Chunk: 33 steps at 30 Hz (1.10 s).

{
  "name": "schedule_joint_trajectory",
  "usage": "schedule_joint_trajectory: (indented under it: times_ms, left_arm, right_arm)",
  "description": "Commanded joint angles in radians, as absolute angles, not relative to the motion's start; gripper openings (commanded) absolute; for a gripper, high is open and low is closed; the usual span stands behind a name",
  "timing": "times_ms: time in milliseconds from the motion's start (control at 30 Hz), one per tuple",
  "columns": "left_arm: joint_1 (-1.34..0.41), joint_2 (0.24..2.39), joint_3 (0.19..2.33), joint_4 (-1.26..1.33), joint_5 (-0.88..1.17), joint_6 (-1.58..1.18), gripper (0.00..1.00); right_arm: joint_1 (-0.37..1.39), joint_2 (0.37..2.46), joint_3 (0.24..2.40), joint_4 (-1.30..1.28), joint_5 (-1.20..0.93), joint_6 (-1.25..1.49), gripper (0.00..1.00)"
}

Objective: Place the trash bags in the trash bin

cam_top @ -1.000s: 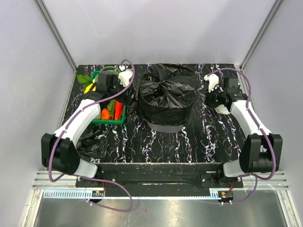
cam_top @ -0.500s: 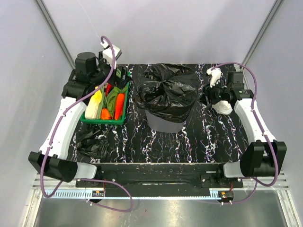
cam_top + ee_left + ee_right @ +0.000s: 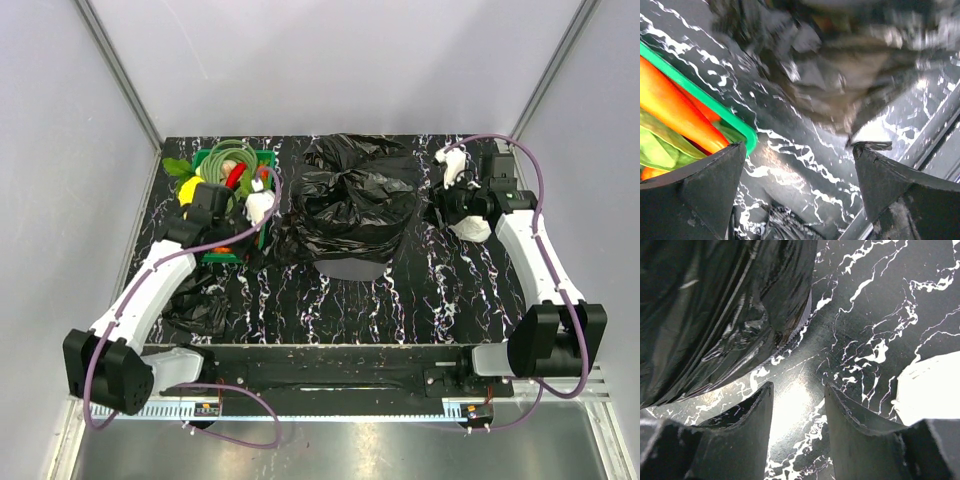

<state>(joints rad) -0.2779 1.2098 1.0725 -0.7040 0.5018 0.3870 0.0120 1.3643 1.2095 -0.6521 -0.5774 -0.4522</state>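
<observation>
A tall grey trash bin (image 3: 350, 269) stands mid-counter, nearer the far edge than the near one. Its mouth is buried under the trash bags (image 3: 350, 200), glossy black film heaped over the rim and hanging down the sides, so only the lower grey wall shows on the near side. How much of that film lies inside the bin cannot be told. Another crumpled black bag (image 3: 195, 305) lies by itself on the counter (image 3: 430, 300) toward the near left corner, well apart from the bin.

A green vegetable crate (image 3: 214, 255) sits at the far left corner, holding orange carrots (image 3: 670, 107) and green and yellow produce. The left arm reaches over the crate's right side. The left claw (image 3: 799, 147) is spread wide with nothing between its fingers. It hangs over bare marble-patterned counter between the crate's corner and the film spilling off the bin, which looks blurred in the wrist view.

On the bin's right side, the right claw (image 3: 798, 387) is parted about halfway and grips nothing, with bare counter showing through the gap. Black film fills the wrist view just beyond its left finger, near but apparently not touching. A white roll (image 3: 472, 228) lies on the counter just beside that claw, on the side away from the bin.
</observation>
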Motion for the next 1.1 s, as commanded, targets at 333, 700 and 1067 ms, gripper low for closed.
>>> schedule_joint_trajectory:
  times_ms: [333,700,1067]
  left_arm:
    - [-0.290,1.049,0.804,-0.755,0.362,0.742,0.99]
    - [-0.247,1.054,1.155,-0.951,0.592,0.664,0.99]
    - [-0.250,1.016,0.977,-0.867,0.344,0.729,0.99]
  right_arm:
    - [0.011,1.401,1.230,-0.696,-0.530,-0.505,0.60]
    - [0.012,1.321,1.143,-0.867,-0.791,-0.635,0.77]
    - [0.014,1.292,1.069,-0.856,-0.940,-0.658,0.82]
